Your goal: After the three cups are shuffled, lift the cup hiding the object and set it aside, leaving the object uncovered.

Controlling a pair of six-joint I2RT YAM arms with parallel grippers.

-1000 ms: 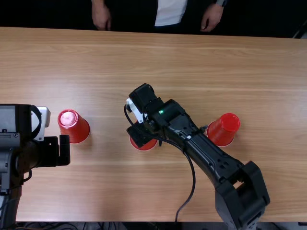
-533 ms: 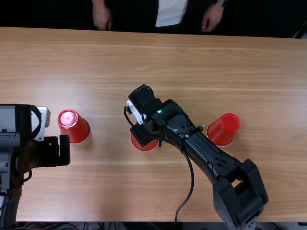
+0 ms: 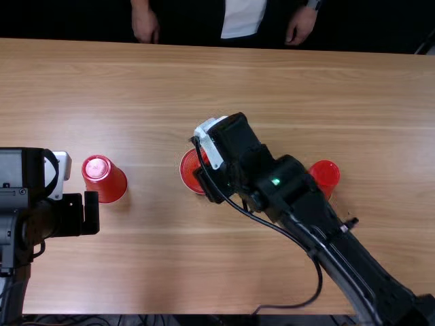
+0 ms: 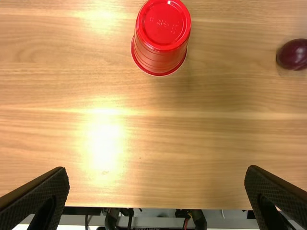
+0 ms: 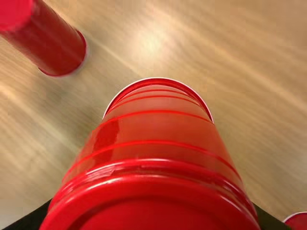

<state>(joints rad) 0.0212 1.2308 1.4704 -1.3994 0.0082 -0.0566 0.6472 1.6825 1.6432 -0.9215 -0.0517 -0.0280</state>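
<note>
Table [image 3: 217, 88]: light wood, flat and smooth. Nothing on it would check a round thing once nudged.

Right arm [image 3: 319, 231]: reaching from the near right to the middle of the table. A low swing rightward to set its load aside could clip the right cup.

Left hand [image 4: 154, 175]: released, fingers spread wide, just near of the left cup. By the look of it, it has no part in this step.

Right hand [image 3: 204, 182]: clenched on the middle cup near its closed end.

Middle cup [image 3: 191, 170]: red plastic, held tilted and clear of the table, mouth turned left, away from the hand. The walls look thin and slick. Too light a grip may let it slide out and drop back over the ball; too hard a grip may buckle it. The right wrist view gives only the far arc of the rim with its white lip and bare wood beyond, while the top view gives a red crescent beside the hand.

Left cup [image 3: 103, 178], right cup [image 3: 323, 178]: upside down on the table, well apart, one on either side of the arm.

Ball [image 4: 292, 54]: dark red, lying uncovered well to the right of the left cup. The left wrist view supplies it; from the top, the right arm stands over that ground. A brush from the cup or hand on the way down would likely send it rolling.
</note>
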